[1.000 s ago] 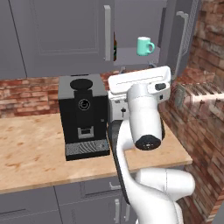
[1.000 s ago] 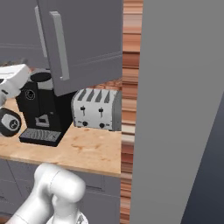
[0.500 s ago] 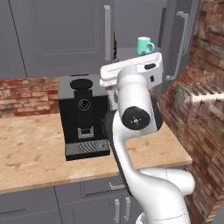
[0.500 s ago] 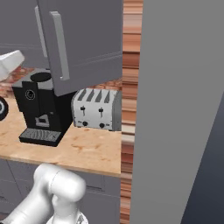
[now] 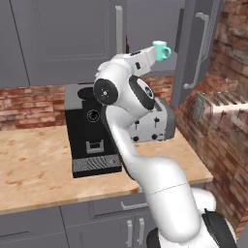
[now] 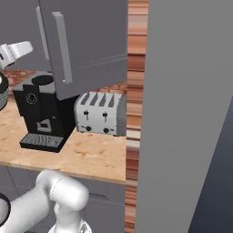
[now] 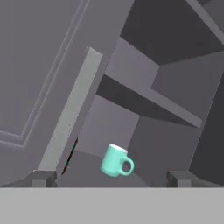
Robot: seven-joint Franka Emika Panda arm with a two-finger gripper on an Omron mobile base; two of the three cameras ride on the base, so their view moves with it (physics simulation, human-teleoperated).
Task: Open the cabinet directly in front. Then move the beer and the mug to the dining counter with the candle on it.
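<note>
Swinging up from in front of the coffee machine (image 5: 92, 131), the arm now reaches toward the cabinet (image 5: 196, 53), whose right door stands open. Its gripper (image 7: 111, 177) has both fingers spread wide with nothing between them. On the cabinet's lower shelf sits the mint-green mug (image 7: 116, 161), upright. A toaster (image 6: 101, 113) stands beside the coffee machine on the wood worktop (image 5: 34, 167).

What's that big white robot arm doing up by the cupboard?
The white robot arm is reaching up toward the grey wall cabinet, whose right door hangs open. Its open gripper holds nothing and points at a small mint-green mug standing on the inside shelf. A black coffee machine and silver toaster sit on the worktop below.
</note>
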